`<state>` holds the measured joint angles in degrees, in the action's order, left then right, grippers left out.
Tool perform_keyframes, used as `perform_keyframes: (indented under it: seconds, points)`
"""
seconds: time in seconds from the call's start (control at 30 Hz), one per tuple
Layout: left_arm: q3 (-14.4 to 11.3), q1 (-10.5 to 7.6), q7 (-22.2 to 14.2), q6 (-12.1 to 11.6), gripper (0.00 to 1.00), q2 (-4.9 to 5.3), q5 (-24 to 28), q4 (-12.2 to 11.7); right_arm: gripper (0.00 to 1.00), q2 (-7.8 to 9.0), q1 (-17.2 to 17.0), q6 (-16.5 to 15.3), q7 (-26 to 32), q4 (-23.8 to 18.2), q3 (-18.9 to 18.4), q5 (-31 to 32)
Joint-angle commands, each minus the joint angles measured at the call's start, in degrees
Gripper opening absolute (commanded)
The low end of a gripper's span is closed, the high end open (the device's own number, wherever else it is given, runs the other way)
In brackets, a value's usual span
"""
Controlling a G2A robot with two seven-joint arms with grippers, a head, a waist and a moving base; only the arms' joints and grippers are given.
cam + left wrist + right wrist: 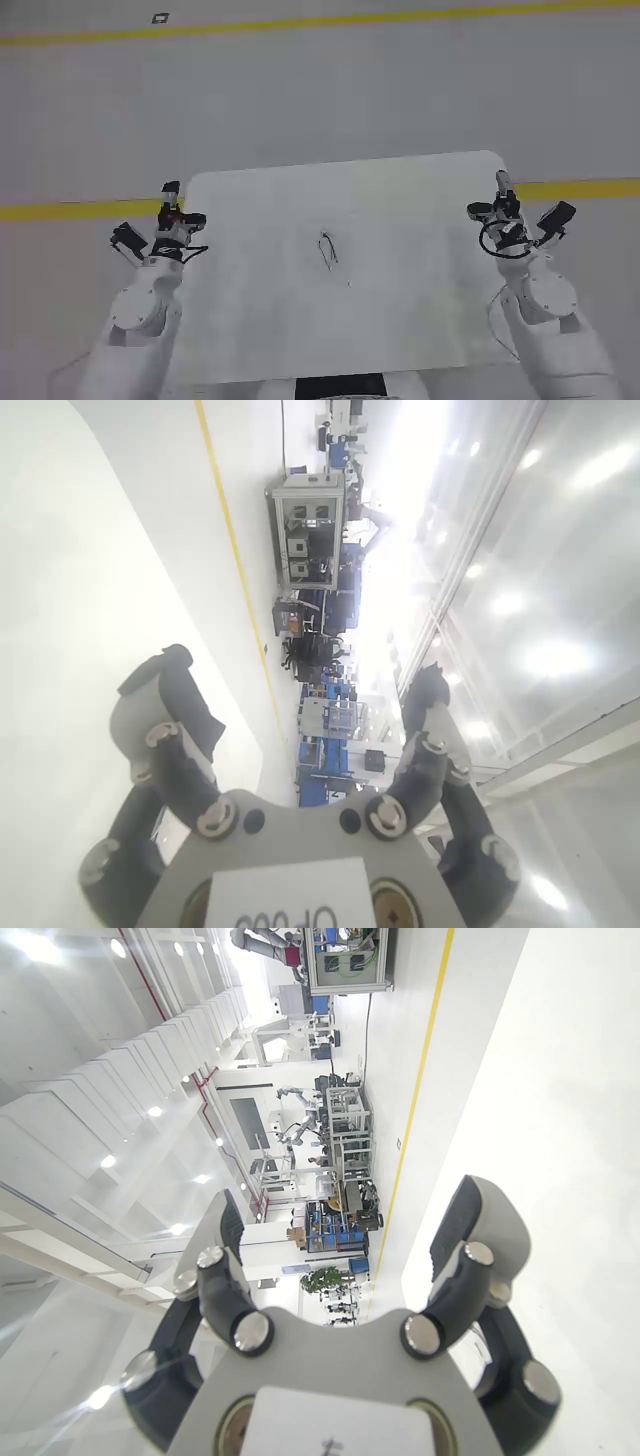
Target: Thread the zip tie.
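Note:
A thin zip tie (328,249) lies bent in a narrow loop shape near the middle of the white table (400,320). My left gripper (171,190) is held at the table's left edge, pointing away from me, well apart from the tie. In the left wrist view this gripper (300,672) is open with nothing between its fingers. My right gripper (502,182) sits at the table's right edge, also far from the tie. The right wrist view has it (350,1198) open and empty, pointing out over the room.
Grey floor with a yellow line (60,210) surrounds the table. Beyond the table edge, the wrist views look out at distant workstations (310,535) and equipment racks (350,958).

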<state>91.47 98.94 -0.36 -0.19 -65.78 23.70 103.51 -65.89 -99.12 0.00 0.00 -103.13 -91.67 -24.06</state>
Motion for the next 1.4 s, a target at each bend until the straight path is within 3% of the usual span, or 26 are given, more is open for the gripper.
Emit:
perform_keyframes:
  seconds: [0.0, 0.17, 0.53, 0.6, 0.73, 0.87, 1.07, 1.13, 1.37]
  points:
    - [-0.1, -0.45, -6.5, 0.5, 1.0, 0.48, -6.0, 0.9, 1.0, 0.0, 0.0, 0.0, 0.0, 0.0, 0.0, 0.0]
    - [0.4, -0.35, -12.3, 4.2, 1.0, 0.81, -6.2, 1.8, 1.0, 0.0, 0.0, 0.0, 0.0, 0.0, 0.0, 0.0]
    - [0.1, -0.5, -13.3, 3.6, 1.0, 0.86, -7.0, 2.4, 1.0, 0.0, 0.0, 0.0, 0.0, 0.0, 0.0, 0.0]
    - [-0.1, -0.56, -15.3, 2.7, 1.0, 0.96, -7.6, 2.7, 1.0, 0.0, 0.0, 0.0, 0.0, 0.0, 0.0, 0.0]
    - [-1.0, 0.43, -21.7, 0.9, 1.0, 1.4, -12.1, 6.6, 1.0, 0.0, 0.0, 0.0, 0.0, 0.0, 0.0, 0.0]
    - [-1.5, 1.21, -27.7, 2.8, 1.0, 1.94, -16.4, 9.1, 1.0, 0.0, 0.0, 0.0, 0.0, 0.0, 0.0, 0.0]
    - [-2.8, 1.76, -31.4, 6.4, 1.0, 2.22, -16.8, 9.3, 1.0, 0.0, 0.0, 0.0, 0.0, 0.0, 0.0, 0.0]
    - [-3.0, 1.63, -33.2, 6.4, 1.0, 2.33, -16.5, 9.3, 1.0, 0.0, 0.0, 0.0, 0.0, 0.0, 0.0, 0.0]
    - [-3.0, 1.59, -33.4, 6.4, 1.0, 2.35, -16.5, 9.3, 1.0, 0.0, 0.0, 0.0, 0.0, 0.0, 0.0, 0.0]
